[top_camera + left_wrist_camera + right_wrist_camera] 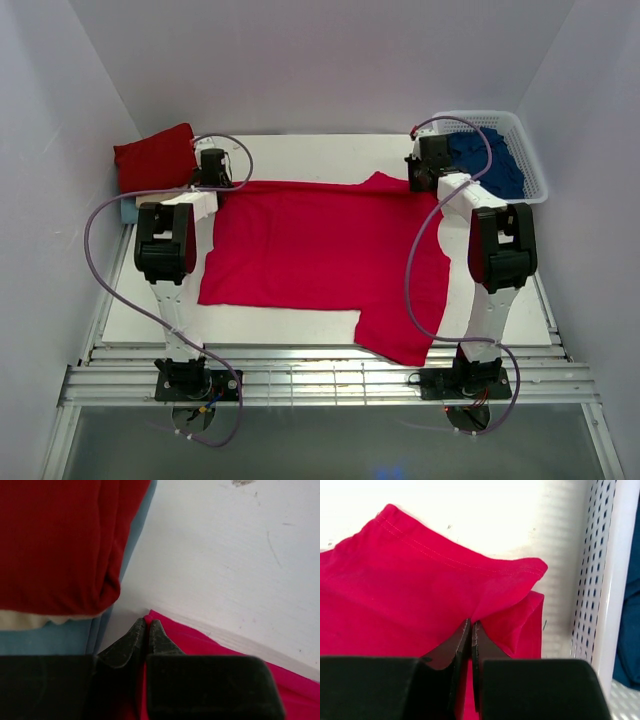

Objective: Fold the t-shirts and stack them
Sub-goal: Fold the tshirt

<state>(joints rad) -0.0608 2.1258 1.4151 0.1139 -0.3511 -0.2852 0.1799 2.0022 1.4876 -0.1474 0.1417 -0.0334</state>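
A bright crimson-red t-shirt (320, 250) lies spread across the white table, one sleeve hanging toward the front right. My left gripper (212, 168) is shut on its far left corner (165, 630). My right gripper (428, 160) is shut on its far right edge, where the cloth bunches up (445, 580). A folded darker red shirt (155, 158) sits at the back left on top of cream (25, 620) and pale blue (50, 637) folded shirts. Navy shirts (490, 160) fill the basket.
A white plastic lattice basket (530, 150) stands at the back right, close beside my right gripper; its wall shows in the right wrist view (600, 580). The white enclosure walls close in left, right and behind. Bare table (300, 150) lies behind the shirt.
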